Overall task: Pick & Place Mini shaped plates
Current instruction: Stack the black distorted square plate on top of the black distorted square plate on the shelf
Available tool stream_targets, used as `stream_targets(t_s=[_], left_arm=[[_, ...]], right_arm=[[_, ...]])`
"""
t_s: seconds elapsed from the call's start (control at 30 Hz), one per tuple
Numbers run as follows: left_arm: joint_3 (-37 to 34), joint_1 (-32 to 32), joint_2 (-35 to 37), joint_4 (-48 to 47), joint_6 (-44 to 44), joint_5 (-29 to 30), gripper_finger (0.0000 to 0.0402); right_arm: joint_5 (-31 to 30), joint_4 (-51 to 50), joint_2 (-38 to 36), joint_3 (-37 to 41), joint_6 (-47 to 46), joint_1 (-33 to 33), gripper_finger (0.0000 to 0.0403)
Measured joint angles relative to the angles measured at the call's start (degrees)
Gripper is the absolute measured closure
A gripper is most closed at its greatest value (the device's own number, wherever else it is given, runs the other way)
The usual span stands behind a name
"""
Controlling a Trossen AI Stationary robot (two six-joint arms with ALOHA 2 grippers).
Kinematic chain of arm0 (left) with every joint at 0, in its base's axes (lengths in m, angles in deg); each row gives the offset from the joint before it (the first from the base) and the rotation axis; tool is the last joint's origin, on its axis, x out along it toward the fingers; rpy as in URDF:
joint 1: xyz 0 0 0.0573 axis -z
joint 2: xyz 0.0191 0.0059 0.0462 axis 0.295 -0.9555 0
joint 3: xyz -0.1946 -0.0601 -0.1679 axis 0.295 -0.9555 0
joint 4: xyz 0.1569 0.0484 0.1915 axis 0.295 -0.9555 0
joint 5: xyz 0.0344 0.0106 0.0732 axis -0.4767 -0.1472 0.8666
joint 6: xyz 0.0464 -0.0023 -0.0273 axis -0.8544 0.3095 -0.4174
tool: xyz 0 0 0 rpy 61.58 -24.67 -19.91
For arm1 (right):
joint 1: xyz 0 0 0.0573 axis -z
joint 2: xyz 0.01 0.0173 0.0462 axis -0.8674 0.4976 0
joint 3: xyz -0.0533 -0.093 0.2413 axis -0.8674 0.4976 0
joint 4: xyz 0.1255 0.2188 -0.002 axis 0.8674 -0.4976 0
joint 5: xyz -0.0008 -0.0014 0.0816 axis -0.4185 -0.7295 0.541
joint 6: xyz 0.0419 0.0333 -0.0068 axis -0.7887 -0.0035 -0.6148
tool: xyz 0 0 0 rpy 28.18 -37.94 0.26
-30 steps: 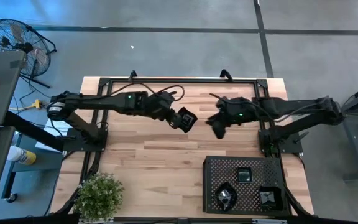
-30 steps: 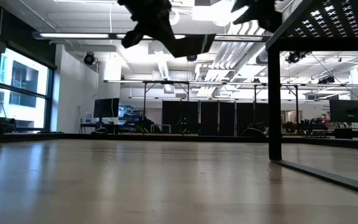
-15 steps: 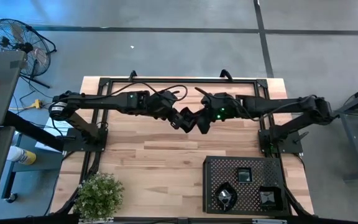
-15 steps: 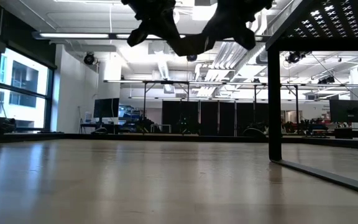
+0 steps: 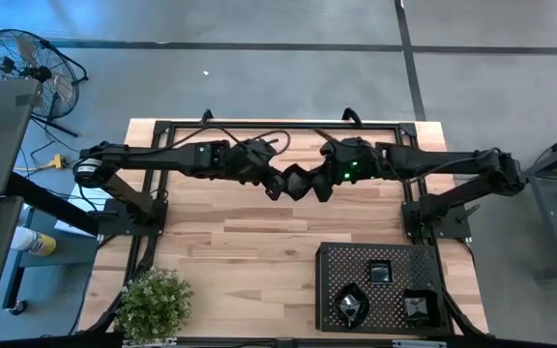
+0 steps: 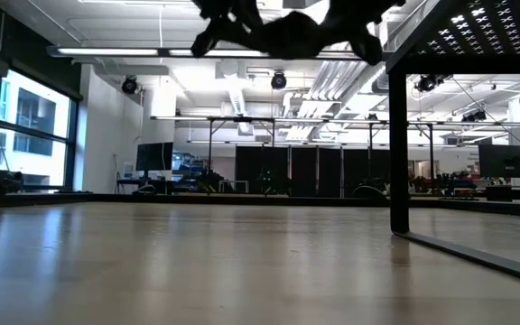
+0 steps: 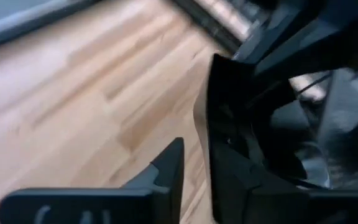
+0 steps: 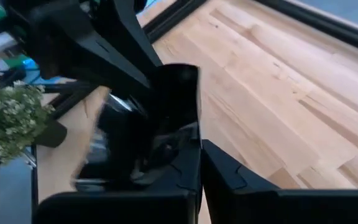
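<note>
Both grippers are met above the middle of the pale wooden counter [image 5: 259, 232], well behind the perforated black tray [image 5: 329, 290] that sits at its near right corner. Between them a glossy black mini plate [image 5: 296, 181] is held in mid-air; in the right wrist view the plate [image 8: 166, 118] is seen nearly edge-on, a thin squarish slab with a straight rim, stood on edge rather than lying flat. The left gripper [image 5: 277, 186] is opening to let go of the plate from the tray's far left, and the right gripper [image 5: 314, 184] is pinched onto it from the other side, its fingers [image 8: 229, 180] drawn almost together. Of the two, the left has the looser hold. In the low view the two dark grippers are seen joined high above the counter top. On the tray three more glossy dishes are resting: a square one [image 5: 380, 272] toward its far edge and two of irregular outline [image 5: 351, 305] [image 5: 415, 307] along its near edge. A potted plant [image 5: 153, 304] is stood well to the left of the tray.
</note>
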Motion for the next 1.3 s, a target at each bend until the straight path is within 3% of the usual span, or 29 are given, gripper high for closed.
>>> stream_targets(t_s=[0.2, 0.43, 0.53, 0.67, 1.0, 1.13, 1.3], left_arm=[[-0.04, 0.04, 5.65, 4.4, -8.24, 3.21, 0.0312], [-5.71, -0.01, 10.42, 7.02, -14.82, 4.63, 0.0373], [-9.82, 0.0, 11.45, 9.87, -14.68, 4.06, 0.0397], [-13.85, -0.03, 11.69, 10.94, -12.35, 3.88, 0.0389], [-16.98, -0.03, 11.96, 13.35, -12.34, 3.86, 0.0387], [-16.98, -0.03, 11.96, 13.34, -13.05, 3.86, 0.0387], [-16.98, -0.03, 11.96, 13.3, -13.03, 3.86, 0.0387]], right_arm=[[1.43, -8.7, -8.08, -0.04, 0.45, 1.68, 0.0397], [3.99, -22.46, -20.01, -0.04, -4.48, -2.8, 0.0399], [3.5, -27.01, -23.91, -0.04, -10.64, -9.35, 0.04], [1.19, -29.35, -26.05, -0.04, -19.77, -21.95, 0.0401], [-0.03, -31.45, -22.87, -0.04, -34.36, -55.5, 0.0402], [0.02, -32.19, -20.15, -0.04, -38.69, -64.43, 0.0402], [-0.12, -32.55, -16.12, -0.03, -40.48, -70.35, 0.0402]])
